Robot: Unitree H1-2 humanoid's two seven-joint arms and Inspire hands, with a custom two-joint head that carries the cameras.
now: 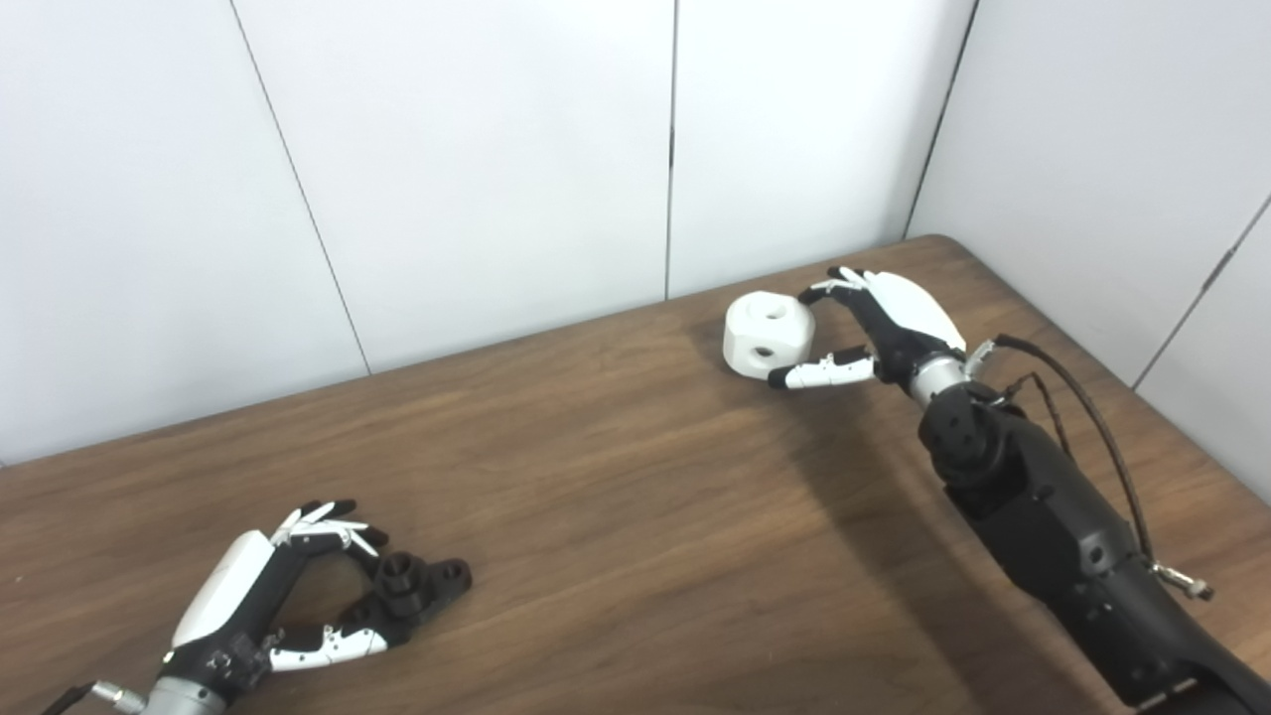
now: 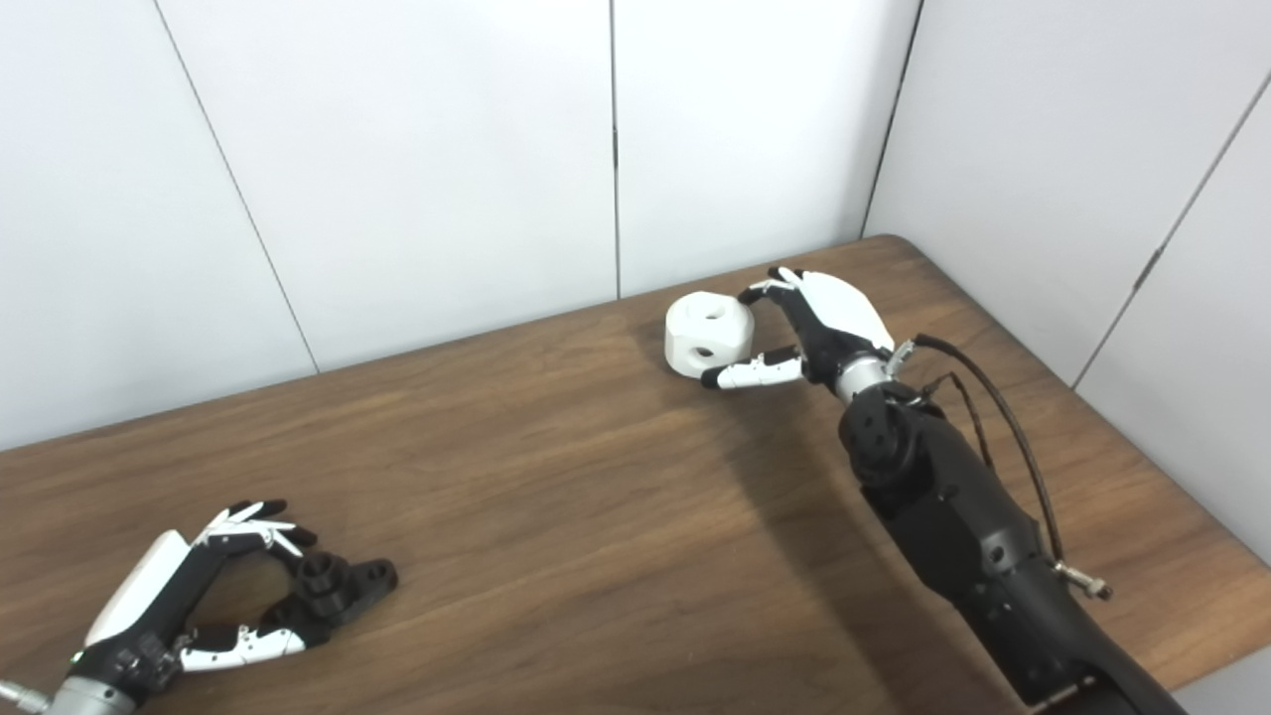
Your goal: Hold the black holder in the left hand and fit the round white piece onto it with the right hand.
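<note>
Now L hand around black holder, R hand at white piece

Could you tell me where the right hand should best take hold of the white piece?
Grip the white piece across its flat side facets, coming from its right, where the right hand already sits with fingers spread around it. It rests on the table with one hole facing up and one facing the front; probably keep those holes uncovered for the holder.
</note>
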